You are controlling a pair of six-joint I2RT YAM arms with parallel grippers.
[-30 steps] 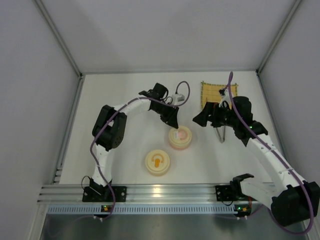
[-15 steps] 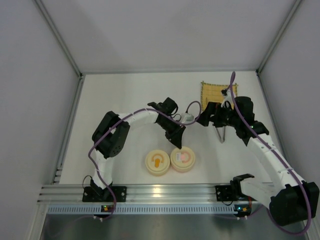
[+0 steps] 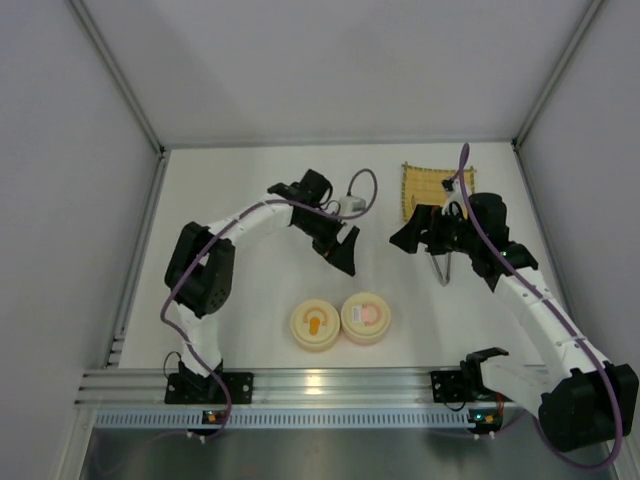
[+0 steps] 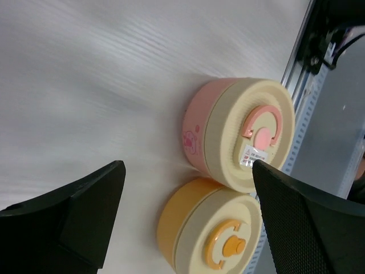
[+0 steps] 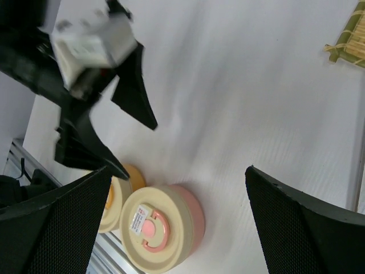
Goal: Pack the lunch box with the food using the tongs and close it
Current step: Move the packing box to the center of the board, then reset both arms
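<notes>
Two parts of the lunch box stand side by side near the front edge, both with cream lids on: a pink one (image 3: 366, 318) (image 4: 239, 134) (image 5: 162, 228) and a yellow one (image 3: 315, 325) (image 4: 208, 237) (image 5: 122, 191). My left gripper (image 3: 343, 257) (image 4: 188, 165) hangs open above and behind them, holding nothing. My right gripper (image 3: 405, 238) (image 5: 177, 169) is open and empty too, off to the right, facing the boxes. The silver tongs (image 3: 442, 266) lie on the table, partly under my right arm. No food shows.
A yellow woven mat (image 3: 428, 185) (image 5: 351, 43) lies at the back right. The aluminium rail (image 3: 320, 385) (image 4: 302, 74) runs right in front of the boxes. In the right wrist view my left gripper's fingers (image 5: 134, 94) hang over the boxes.
My left gripper pushed the pink box from mid-table down beside the yellow one and drew back, now open. The right arm barely moved.
</notes>
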